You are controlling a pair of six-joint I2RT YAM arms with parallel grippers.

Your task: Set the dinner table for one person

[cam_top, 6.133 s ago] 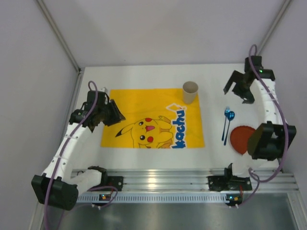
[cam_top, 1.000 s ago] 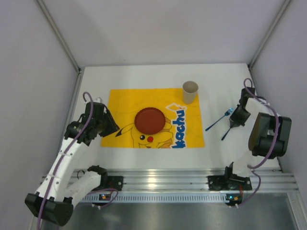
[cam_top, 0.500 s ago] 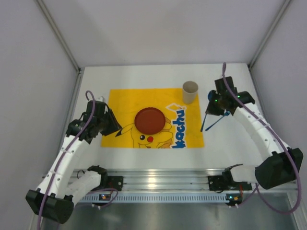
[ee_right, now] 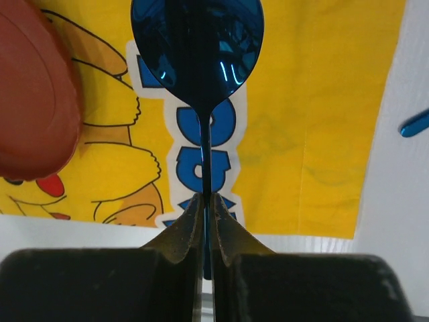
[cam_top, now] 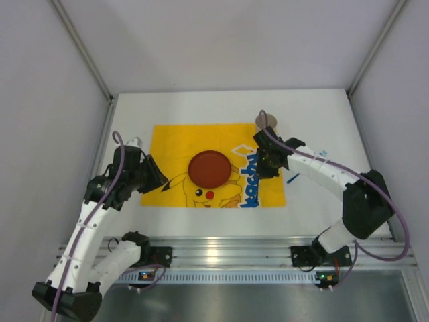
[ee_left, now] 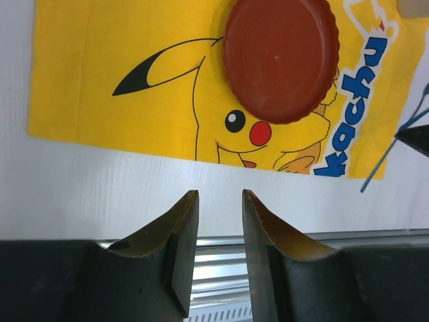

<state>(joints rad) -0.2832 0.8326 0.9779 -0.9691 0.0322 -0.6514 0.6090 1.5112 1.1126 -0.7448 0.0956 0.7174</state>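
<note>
My right gripper point(cam_top: 267, 164) hangs over the right part of the yellow Pikachu mat point(cam_top: 174, 144), shut on the thin handle of a shiny blue spoon point(ee_right: 198, 40). The spoon's bowl points ahead of the closed jaws above the blue "kachu" lettering. A red plate point(cam_top: 208, 168) lies in the mat's middle, left of that gripper. My left gripper point(ee_left: 220, 201) is open and empty, high over the white dinner table point(cam_top: 322, 114) near the mat's front-left corner. A blue fork point(cam_top: 293, 178) lies on the table just right of the mat, partly hidden under the right arm.
A beige cup point(cam_top: 267, 119) stands at the mat's far right corner, partly covered by the right arm. A metal rail point(cam_top: 221, 255) runs along the near edge. Grey walls close the table in at the back and sides.
The right arm has swung left from the table's right side to over the mat, carrying the blue spoon. The fork stays on the table. The left arm has barely shifted.
</note>
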